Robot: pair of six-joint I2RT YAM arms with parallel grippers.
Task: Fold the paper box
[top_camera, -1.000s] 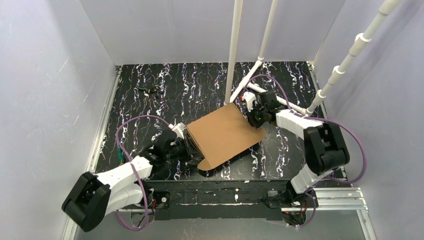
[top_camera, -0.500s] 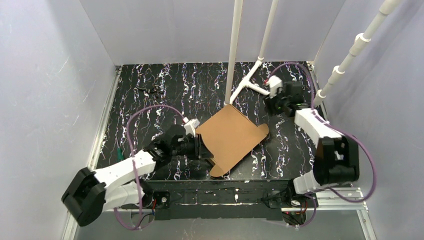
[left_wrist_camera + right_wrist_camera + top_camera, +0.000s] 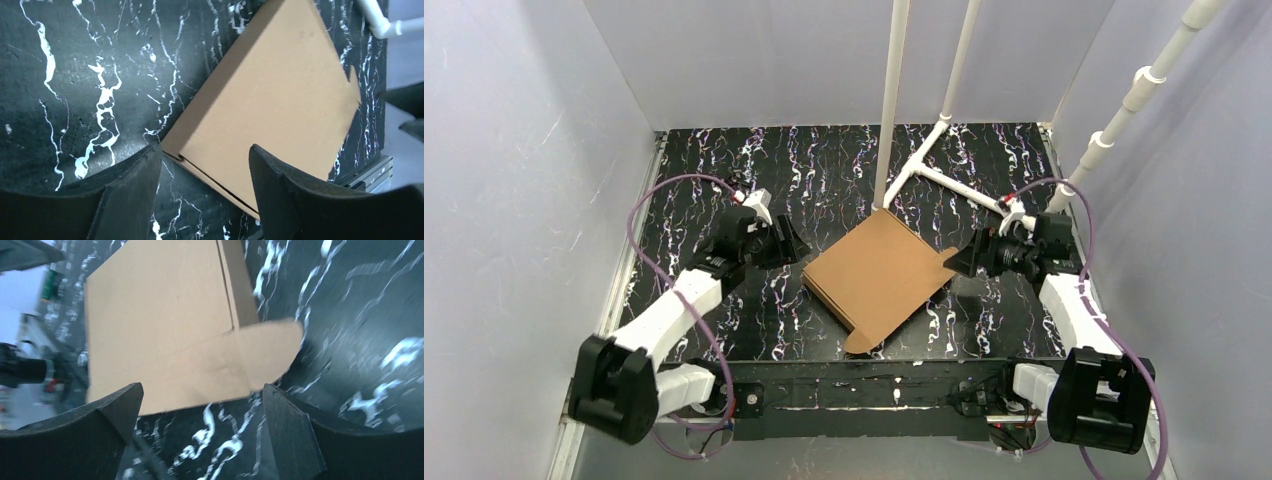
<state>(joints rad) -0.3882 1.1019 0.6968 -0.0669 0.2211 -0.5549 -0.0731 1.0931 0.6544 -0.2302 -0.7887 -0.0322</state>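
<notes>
Box: the paper box (image 3: 876,272) lies flat in the middle of the table (image 3: 724,170), and its lid looks shut.
Tabs: two round tabs stick out, one at the right (image 3: 270,347).
Left gripper (image 3: 792,245): fingers apart, holding nothing, near the box's left corner.
Right gripper (image 3: 952,262): fingers wide apart, holding nothing, near the right tab.
Do it well: I think one side should hold the box down while the other pushes a tab in slowly.

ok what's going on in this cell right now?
Two arms are working on folding a paper box, but neither is holding it at this moment. The box lies flat on the table, folded over in layers, with rounded tabs sticking out. The left gripper is open just off the box's left corner. The right gripper is wide open, facing the tab on the right side, not closed on it.
</notes>
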